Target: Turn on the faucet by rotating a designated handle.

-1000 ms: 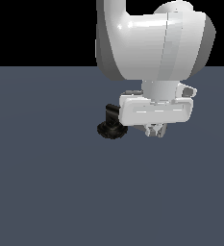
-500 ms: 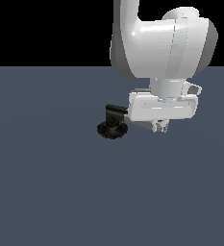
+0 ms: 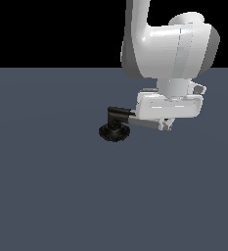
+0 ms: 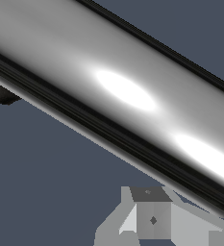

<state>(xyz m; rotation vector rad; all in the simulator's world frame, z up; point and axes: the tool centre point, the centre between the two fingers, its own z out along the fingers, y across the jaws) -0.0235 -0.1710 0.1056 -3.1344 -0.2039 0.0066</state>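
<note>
1. Grey-blue and flat, the floor (image 3: pixel 52 196) carries the small faucet (image 3: pixel 116 125): a black round flared base (image 3: pixel 114 132), a short black upright post, and a black elbow (image 3: pixel 116 112) at its top. It stands near the middle of the exterior view, just to that view's left of the white robot arm (image 3: pixel 167 46).

2. The handle (image 3: pixel 144 121), a shiny grey metal cylindrical bar, leaves the elbow and runs toward the exterior view's right. Its long axis lies nearly level, dipping slightly away from the post. Its far end is hidden under the white gripper (image 3: pixel 167 125).

3. In the wrist view the handle (image 4: pixel 118 91) fills the picture as a broad bright band crossing on a diagonal, so the camera sits very close to it. One pale grey fingertip (image 4: pixel 152 218) shows beside the bar.

4. Whether the jaws are apart, together or clamped on the bar, I cannot tell: the exterior view shows only short fingers low beside the handle, and the wrist view shows one finger.

5. I judge the step in hand to be engaging the handle near its outer end, with the turn itself under way or about to start.

6. The next move calls for a sideways sweep about the upright post, keeping contact well out along the bar for leverage and keeping the height steady so the finger does not slip off the round surface.
</note>
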